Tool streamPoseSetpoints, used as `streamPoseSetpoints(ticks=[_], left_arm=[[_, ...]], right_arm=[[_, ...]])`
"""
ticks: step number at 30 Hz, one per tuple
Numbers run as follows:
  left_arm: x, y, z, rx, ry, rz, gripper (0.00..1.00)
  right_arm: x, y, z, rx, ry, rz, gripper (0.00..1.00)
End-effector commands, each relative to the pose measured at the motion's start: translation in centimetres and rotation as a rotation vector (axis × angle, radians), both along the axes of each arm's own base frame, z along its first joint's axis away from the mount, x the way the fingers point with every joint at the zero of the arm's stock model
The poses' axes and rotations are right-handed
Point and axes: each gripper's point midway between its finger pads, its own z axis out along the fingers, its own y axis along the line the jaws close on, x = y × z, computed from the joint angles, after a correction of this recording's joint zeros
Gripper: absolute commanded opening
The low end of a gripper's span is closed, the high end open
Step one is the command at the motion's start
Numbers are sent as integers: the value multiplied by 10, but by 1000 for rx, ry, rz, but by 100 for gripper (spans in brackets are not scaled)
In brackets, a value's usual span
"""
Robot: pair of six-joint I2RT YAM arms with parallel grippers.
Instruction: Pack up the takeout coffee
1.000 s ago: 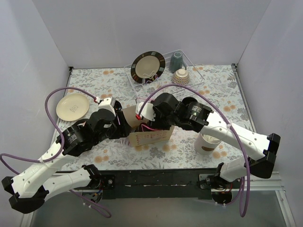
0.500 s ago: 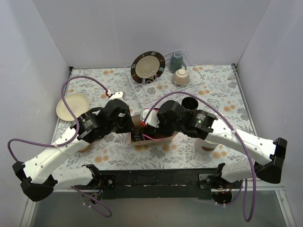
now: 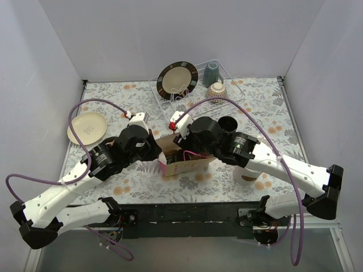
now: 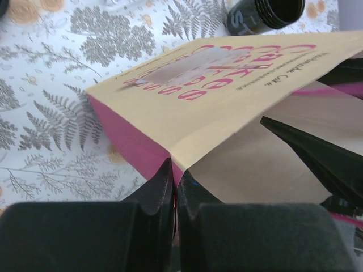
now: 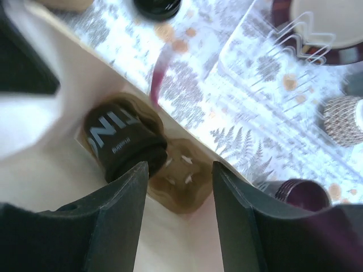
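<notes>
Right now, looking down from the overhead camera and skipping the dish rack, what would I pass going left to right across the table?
cream plate → paper bag → black cup, open-topped → white cup, half hidden under an arm

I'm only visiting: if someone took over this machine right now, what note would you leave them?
Left fingers: shut on the paper bag's rim, holding it open.
Right fingers: open inside the bag, holding nothing.
Done: one black cup sits in the cardboard carrier in the bag; the slot beside it is empty.
Left: an unlidded black cup stands on the table behind the right arm; probably next.
</notes>
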Motion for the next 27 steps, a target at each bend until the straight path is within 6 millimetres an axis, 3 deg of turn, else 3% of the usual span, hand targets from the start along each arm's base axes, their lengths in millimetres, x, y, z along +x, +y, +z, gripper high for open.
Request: streamPoseSetpoints(ticks=[1,5,6,8,9,11,12,13,15,19,23,27], left_arm=[[43,5,38,47,-170,121,0],[56,21,55,61,-262,220,0],[58,24,59,69,-296,220,0],[60,29,71,12,-350,252,0],[59,27,58,3,-331,250,0],[48,14,46,-55,-288,185,0],[45,10,30,-64,-250,170,0],[41,8,24,-66,-228,159,0],[33,7,12,-77,-185,140,0],[19,2,2,-115,-158,73,0],[7,-6,-6,-114,-115,-7,0],[0,-8,-12,-111,-98,-44,0]], right_arm=[[37,18,55,110,-157,-123,56],[53,39,70,95,-210,-109,58],[57,42,83,122,-225,-118,58],[60,48,82,137,-207,-133,59],[60,49,82,150,-192,-139,59],[51,51,70,188,-109,-153,59],[47,51,65,203,-78,-153,59],[41,47,50,199,-38,-152,59],[32,45,38,255,44,-190,58],[14,31,8,290,139,-212,57],[7,27,4,275,172,-208,59],[-2,16,-15,233,257,-261,66]])
